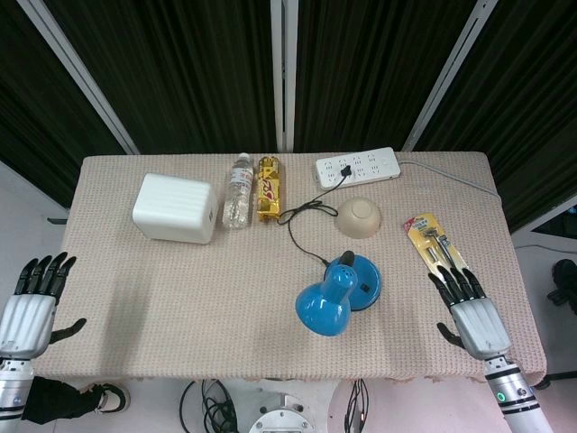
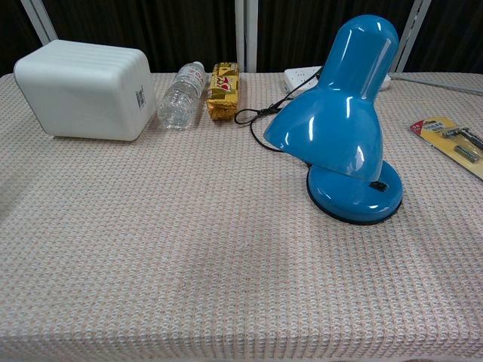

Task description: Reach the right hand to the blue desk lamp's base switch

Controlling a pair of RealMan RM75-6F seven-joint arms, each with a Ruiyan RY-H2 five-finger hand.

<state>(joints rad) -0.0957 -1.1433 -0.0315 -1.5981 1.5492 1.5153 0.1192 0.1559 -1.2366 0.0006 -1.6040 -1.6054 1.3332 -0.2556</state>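
- i see my right hand (image 1: 472,316) over the table's near right edge, fingers spread and straight, holding nothing; well apart from the lamp
- the blue desk lamp (image 1: 335,295) stands centre-right on the woven tablecloth (image 1: 180,289); its black base switch (image 2: 380,185) sits on the round base, facing right
- my left hand (image 1: 29,307) hangs off the left edge, fingers apart, empty

Glossy blue lamp (image 1: 338,290) with black switch (image 2: 379,185) and black cord (image 1: 302,216) — on beige waffle-weave cloth (image 1: 180,289). White box (image 1: 176,208), clear bottle (image 1: 238,190), yellow snack pack (image 1: 269,188), white power strip (image 1: 357,168), tan bowl (image 1: 360,216) — yellow razor card (image 1: 435,245).
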